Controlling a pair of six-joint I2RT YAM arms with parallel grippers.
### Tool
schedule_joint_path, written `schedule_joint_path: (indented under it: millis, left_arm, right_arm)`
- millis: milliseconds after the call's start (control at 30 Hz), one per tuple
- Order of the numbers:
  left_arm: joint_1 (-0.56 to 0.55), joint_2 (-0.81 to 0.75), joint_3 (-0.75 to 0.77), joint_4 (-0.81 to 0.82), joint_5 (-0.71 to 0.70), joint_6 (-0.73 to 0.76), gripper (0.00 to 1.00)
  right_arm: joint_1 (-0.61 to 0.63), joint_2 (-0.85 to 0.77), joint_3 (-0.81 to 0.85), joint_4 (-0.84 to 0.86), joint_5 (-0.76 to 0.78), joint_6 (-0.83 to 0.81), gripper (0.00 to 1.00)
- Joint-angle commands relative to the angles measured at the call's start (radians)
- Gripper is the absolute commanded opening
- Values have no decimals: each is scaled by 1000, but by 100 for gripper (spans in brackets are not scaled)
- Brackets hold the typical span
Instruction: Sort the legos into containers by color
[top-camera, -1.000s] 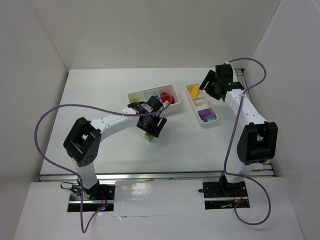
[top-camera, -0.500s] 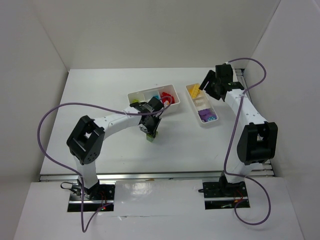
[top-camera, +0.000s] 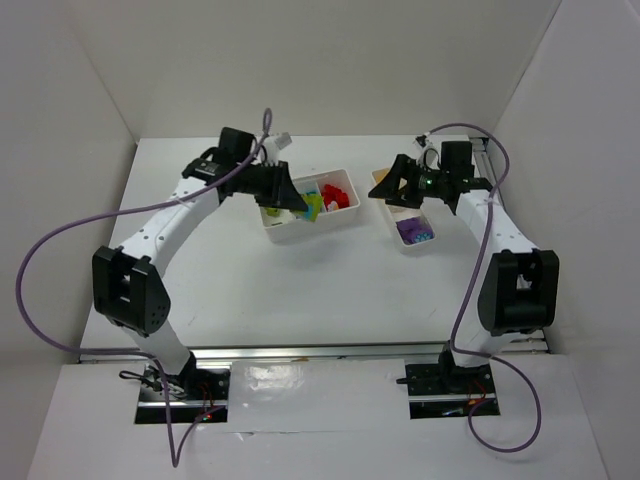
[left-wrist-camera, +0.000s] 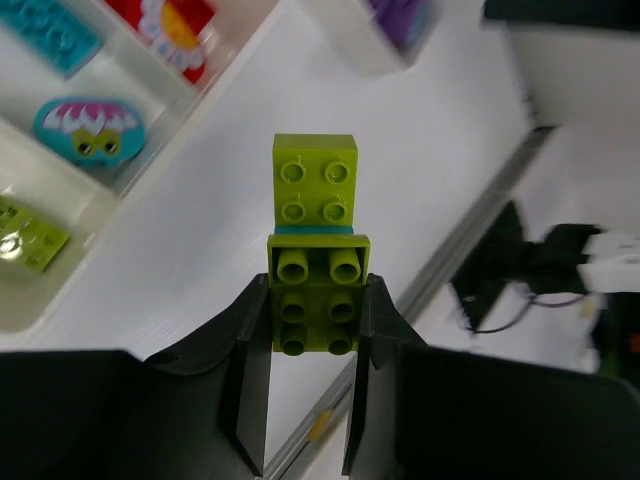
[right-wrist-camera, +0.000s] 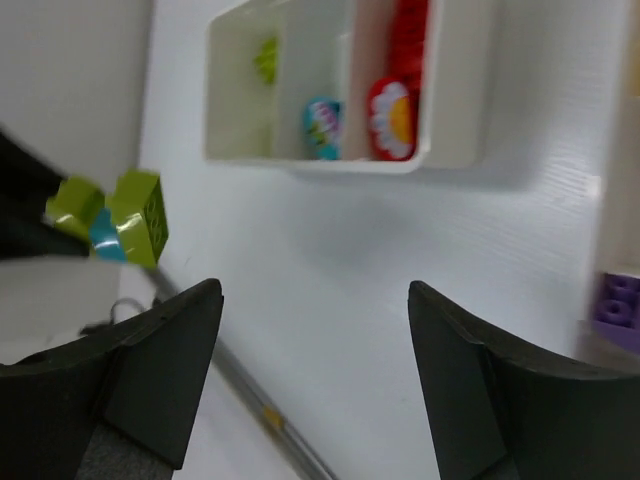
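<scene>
My left gripper (top-camera: 296, 200) is shut on a stack of lime green legos (left-wrist-camera: 315, 260) with a thin teal layer in it, held in the air above the near side of the wide container (top-camera: 330, 226). That container holds red (top-camera: 340, 195), teal (left-wrist-camera: 88, 130) and lime (left-wrist-camera: 25, 235) pieces in separate compartments. My right gripper (top-camera: 386, 188) hangs open and holds nothing, over the far end of the narrow container (top-camera: 415, 248), which has purple legos (top-camera: 415, 232) at its near end. In the right wrist view the fingers (right-wrist-camera: 170, 370) frame bare table, with the lime stack (right-wrist-camera: 115, 225) at the left.
White walls close in the table on the left, back and right. A purple cable loops off each arm. A metal rail (top-camera: 320, 350) runs along the table's near edge.
The left gripper closed on the lime stack on the table, then lifted it back toward the wide container. The right gripper swung left over the narrow container and opened wider.
</scene>
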Motion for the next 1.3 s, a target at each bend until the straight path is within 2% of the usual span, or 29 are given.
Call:
schedule_joint_path:
  millis: [0,33,167,233,400,533,633,867,1067,1267]
  left_arm:
    - [85,-28,-42,189,433,-96,0]
    - [99,-28,-59,235,479,-124,0]
    - [121,-28,-79,364,643,-223,0]
    - [121,-19,-79,419,671,-246,0]
    - [130,-19,-126,561,746,-352,0]
    - [130,-19,-127,538,746,-343,0]
    - [130,-19,-117,508,746,-316,0]
    - [130,-10,-117,486,728,-296,0]
    - [130,-10,-127,477,708,-286,0]
    - [191,-10,-127,458,708,-263,0]
  right_arm:
    - [1,-70,-28,140,-369,-69,84]
    - [12,-70,-38,156,-427,-69,86]
    - [81,-30,33,81,-457,-159,93]
    - [122,-11,77,69,-457,-169,94]
    - [176,47,102,157,-457,-120,94]
    - [225,82,125,266,-539,-62,94]
    - [248,95,146,278,-562,-43,90]
    - [283,115,165,289,-590,-34,87]
    - [293,115,176,274,-611,-23,78]
    - [293,105,165,233,-621,-60,81]
